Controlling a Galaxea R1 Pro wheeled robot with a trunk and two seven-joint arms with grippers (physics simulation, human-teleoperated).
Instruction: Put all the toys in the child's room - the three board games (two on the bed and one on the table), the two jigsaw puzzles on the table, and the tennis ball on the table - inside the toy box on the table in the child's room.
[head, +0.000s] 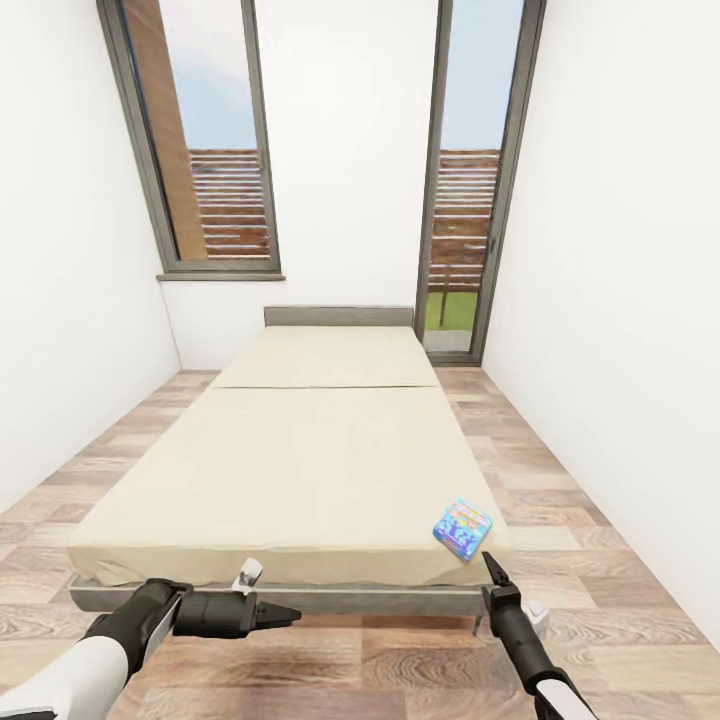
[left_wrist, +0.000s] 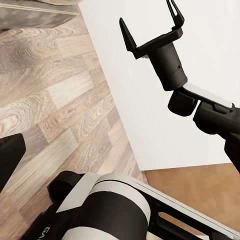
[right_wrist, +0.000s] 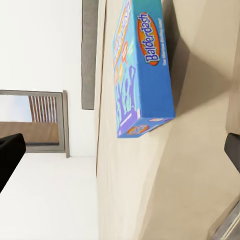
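Observation:
A small blue board game (head: 463, 527), printed "Balderdash", lies flat on the bed (head: 300, 470) near the front right corner of the beige mattress. In the right wrist view the same box (right_wrist: 142, 65) is close ahead on the mattress (right_wrist: 160, 190), between the open fingers (right_wrist: 10, 160). My right gripper (head: 490, 565) is just short of the bed's front edge, pointing up at the box with nothing held. The left wrist view shows it (left_wrist: 147, 15) with its jaws spread. My left gripper (head: 285, 614) hovers low in front of the bed frame, pointing right, open and empty.
The bed's grey frame (head: 330, 598) runs across just ahead of both arms. White walls (head: 620, 330) close in on both sides, with strips of wooden floor (head: 560, 520) along the bed. A window (head: 210, 150) and a glass door (head: 470, 200) are at the back.

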